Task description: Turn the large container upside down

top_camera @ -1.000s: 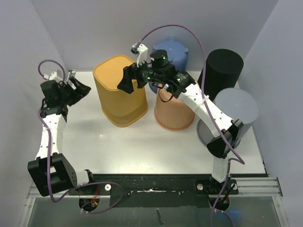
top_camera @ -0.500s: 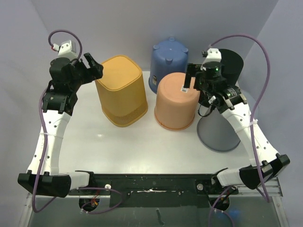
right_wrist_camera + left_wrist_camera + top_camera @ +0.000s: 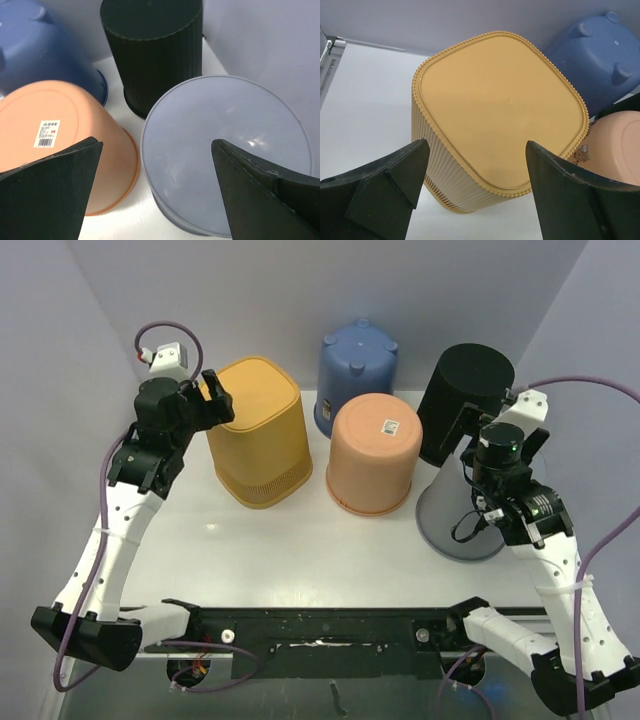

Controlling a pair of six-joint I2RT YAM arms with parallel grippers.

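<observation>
The large container (image 3: 255,425), a yellow ribbed square bin, stands at the back left of the table with its closed base facing up. In the left wrist view that base (image 3: 500,105) fills the middle. My left gripper (image 3: 212,400) hovers by the bin's upper left corner, open and holding nothing; seen from the wrist, the left gripper (image 3: 476,145) is just above the bin's near edge without touching it. Over on the right, my right gripper (image 3: 497,440) hangs open and empty above a grey bin (image 3: 225,145), as the right gripper (image 3: 157,142) shows from its own wrist.
Other containers stand base up: a peach bucket (image 3: 372,445) right of the yellow bin, a blue bucket (image 3: 358,355) behind it, a black cylinder (image 3: 470,380) at the back right, and the grey bin (image 3: 450,525) in front of that. Walls close in the white table (image 3: 300,540).
My right arm has moved away from the yellow bin's top and swung right, over the grey bin. My left gripper has risen and moved in to the yellow bin's upper left corner.
</observation>
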